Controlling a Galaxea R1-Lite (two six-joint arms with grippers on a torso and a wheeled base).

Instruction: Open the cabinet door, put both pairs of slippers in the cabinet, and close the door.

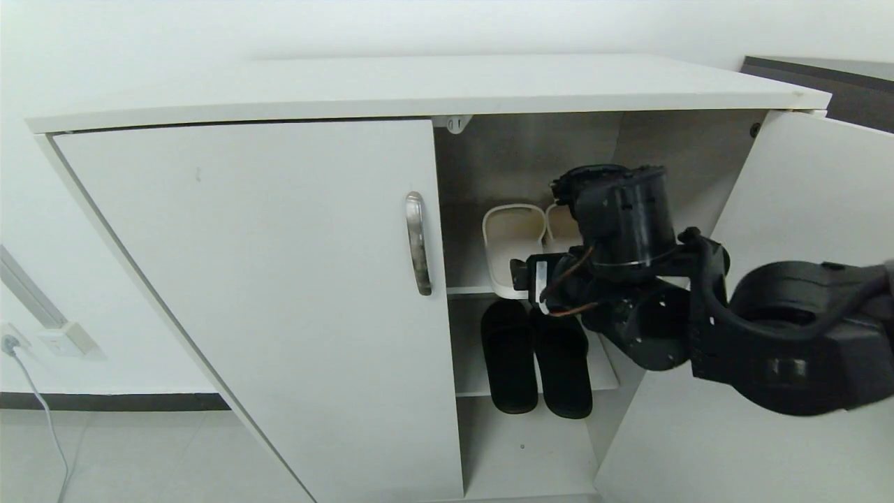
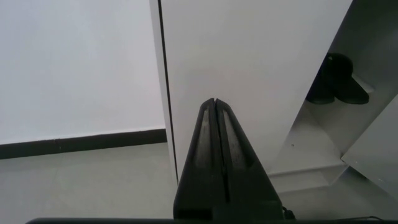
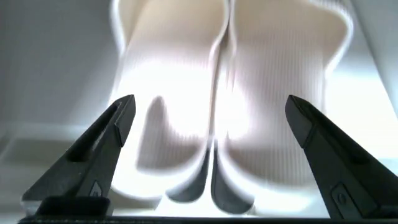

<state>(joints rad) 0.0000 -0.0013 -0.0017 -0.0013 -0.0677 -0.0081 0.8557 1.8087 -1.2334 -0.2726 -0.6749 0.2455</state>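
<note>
White slippers [image 1: 513,241] are sitting together on the upper shelf [image 1: 464,289], at 12 o'clock from the black slippers [image 1: 534,363] below. I am holding my right end effector [image 3: 210,104] released, fingers [image 3: 99,149] spread either side of the white pair, so they rest freely. My left end effector [image 2: 214,102] is hanging clenched, empty, facing the closed door [image 1: 265,293].
</note>
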